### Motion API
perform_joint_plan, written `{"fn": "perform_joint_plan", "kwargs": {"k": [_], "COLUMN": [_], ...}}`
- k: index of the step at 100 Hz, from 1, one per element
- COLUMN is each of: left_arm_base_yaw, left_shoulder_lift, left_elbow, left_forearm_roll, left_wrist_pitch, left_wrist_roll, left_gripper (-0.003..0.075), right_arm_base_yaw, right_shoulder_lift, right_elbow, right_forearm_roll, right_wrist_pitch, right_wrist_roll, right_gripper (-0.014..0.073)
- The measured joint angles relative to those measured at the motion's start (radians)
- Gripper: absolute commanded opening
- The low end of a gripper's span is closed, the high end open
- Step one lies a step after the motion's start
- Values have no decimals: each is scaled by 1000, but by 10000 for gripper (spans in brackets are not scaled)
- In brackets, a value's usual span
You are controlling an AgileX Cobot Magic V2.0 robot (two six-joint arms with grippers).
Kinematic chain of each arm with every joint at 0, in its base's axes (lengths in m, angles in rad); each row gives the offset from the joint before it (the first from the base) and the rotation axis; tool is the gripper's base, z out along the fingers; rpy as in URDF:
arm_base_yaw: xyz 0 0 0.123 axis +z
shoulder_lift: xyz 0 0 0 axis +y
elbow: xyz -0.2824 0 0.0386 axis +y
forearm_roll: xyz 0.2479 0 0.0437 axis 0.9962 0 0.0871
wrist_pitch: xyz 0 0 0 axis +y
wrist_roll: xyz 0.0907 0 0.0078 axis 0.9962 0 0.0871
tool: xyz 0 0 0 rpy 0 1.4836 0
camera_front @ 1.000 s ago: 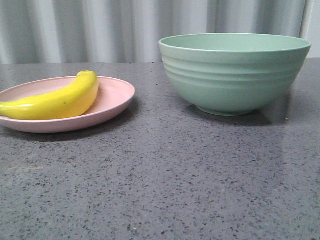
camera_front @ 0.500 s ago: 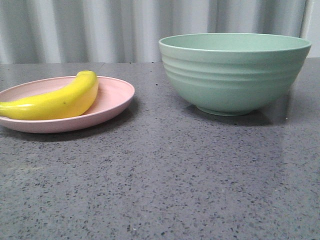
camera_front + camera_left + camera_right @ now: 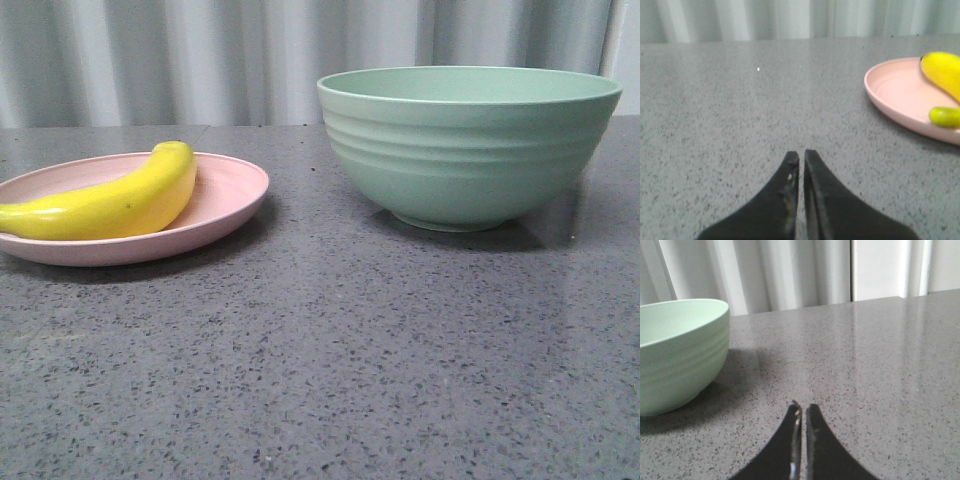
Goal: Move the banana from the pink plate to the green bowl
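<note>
Speckled grey bench (image 3: 330, 350): banana (image 3: 110, 205) lies on pink plate (image 3: 225, 205), green bowl (image 3: 468, 145) apart. Left end effector (image 3: 801, 156) and right end effector (image 3: 801, 407) both pinched together, empty.

yellow banana (image 3: 110, 205), pale pink plate (image 3: 225, 205), mint-green ridged bowl (image 3: 465, 150), grey speckled table (image 3: 330, 360).

Soft, even light (mild glare on table (image 3: 880, 340)); wrist views slightly blurred.

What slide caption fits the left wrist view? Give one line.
Left claw shut and empty above the grey table, the banana resting on the pink plate off to one side.
</note>
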Motion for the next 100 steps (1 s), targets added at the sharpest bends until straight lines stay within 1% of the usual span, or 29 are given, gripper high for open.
{"fn": "perform_joint_plan", "kwargs": {"k": [12, 37, 72, 86, 100], "left_arm_base_yaw": [0, 0, 0, 0, 0], "left_shoulder_lift": [0, 0, 0, 0, 51], "left_elbow": [0, 0, 0, -4, -49], "left_forearm_roll": [1, 0, -68, -98, -106], "left_wrist_pitch": [-44, -57, -118, -116, -72], "left_wrist_roll": [0, 0, 0, -2, -3], "left_gripper": [-18, -18, -19, -19, -19], "right_arm_base_yaw": [0, 0, 0, 0, 0], "right_shoulder_lift": [0, 0, 0, 3, 59], "right_elbow": [0, 0, 0, -36, -100], "right_forearm_roll": [8, 48, 57, 55, 48], "right_wrist_pitch": [-6, -20, -22, 32, 90], "right_wrist_roll": [0, 0, 2, 2, 2], "right_gripper": [-74, -74, -74, -73, -73]}}
